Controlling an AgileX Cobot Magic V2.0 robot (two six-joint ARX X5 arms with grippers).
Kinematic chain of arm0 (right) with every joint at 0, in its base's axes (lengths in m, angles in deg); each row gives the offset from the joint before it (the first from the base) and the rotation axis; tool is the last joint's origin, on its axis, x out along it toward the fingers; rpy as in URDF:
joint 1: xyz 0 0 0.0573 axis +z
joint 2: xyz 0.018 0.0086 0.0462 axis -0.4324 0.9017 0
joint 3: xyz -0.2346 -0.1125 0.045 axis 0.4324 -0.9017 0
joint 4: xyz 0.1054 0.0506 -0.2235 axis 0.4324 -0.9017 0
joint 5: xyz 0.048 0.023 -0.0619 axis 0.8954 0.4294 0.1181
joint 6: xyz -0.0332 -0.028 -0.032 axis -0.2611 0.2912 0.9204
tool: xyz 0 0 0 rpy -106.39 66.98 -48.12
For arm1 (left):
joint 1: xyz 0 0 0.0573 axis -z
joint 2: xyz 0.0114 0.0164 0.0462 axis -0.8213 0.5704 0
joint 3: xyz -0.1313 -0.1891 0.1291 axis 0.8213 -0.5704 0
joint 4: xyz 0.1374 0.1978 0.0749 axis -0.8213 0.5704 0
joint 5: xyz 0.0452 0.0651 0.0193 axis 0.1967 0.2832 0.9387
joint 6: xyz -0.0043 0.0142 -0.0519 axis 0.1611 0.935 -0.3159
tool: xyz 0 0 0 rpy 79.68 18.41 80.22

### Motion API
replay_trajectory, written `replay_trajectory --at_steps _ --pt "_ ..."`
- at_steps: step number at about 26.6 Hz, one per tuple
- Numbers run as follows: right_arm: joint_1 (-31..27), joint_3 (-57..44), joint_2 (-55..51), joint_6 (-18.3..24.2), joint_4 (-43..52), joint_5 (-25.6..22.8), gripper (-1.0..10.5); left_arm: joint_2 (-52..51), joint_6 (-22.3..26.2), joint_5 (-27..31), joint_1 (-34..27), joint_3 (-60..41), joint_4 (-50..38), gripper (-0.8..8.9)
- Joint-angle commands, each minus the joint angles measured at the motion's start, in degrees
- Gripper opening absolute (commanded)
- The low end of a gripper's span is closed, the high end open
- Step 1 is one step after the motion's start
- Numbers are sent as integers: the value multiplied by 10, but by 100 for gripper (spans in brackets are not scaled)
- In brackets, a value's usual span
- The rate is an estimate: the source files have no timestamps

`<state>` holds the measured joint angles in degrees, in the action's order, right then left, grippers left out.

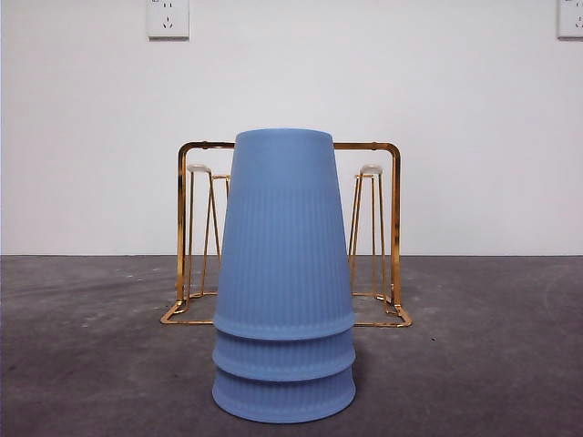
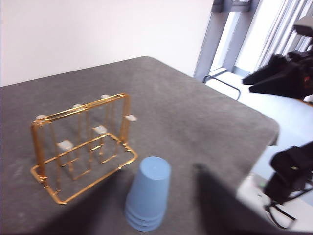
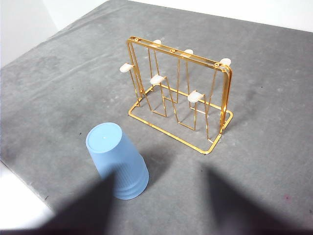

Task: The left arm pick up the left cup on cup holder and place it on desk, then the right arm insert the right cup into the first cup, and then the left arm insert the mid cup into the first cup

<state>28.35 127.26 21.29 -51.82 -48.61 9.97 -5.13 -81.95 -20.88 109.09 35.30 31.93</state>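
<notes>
Blue cups (image 1: 283,273), 3 nested upside down, are standing on the counter (image 1: 492,364) just before the rack (image 1: 393,228), whose pegs are sitting bare. Stacking is looking finished; next calls only for both arms staying clear. Both grippers are partly open.

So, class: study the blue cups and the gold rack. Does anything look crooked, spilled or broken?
Nothing stands out. The three blue cups are nested upside down in one straight stack on the desk, in front of the cup holder. The holder stands upright with bare pegs. No spill or damage is visible.
</notes>
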Motion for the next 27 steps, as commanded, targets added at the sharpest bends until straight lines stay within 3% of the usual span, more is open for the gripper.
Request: replay_trajectory --at_steps 1,16,19,21,25,27 --pt "6 6 2 -2 5 -4 17 0 5 28 5 11 -3 10" --pt "6 6 1 -2 4 -4 17 0 5 30 -8 -3 -22 10" --pt "6 6 1 -2 4 -4 17 -7 17 3 -90 -41 -56 10" --pt "6 6 1 -2 4 -4 17 -18 40 -27 -174 -103 -127 11" --pt "6 6 1 -2 4 -4 17 -70 97 -26 -327 -285 -313 11" --pt "6 6 1 -2 4 -4 17 -102 102 -29 -398 -384 -382 11"
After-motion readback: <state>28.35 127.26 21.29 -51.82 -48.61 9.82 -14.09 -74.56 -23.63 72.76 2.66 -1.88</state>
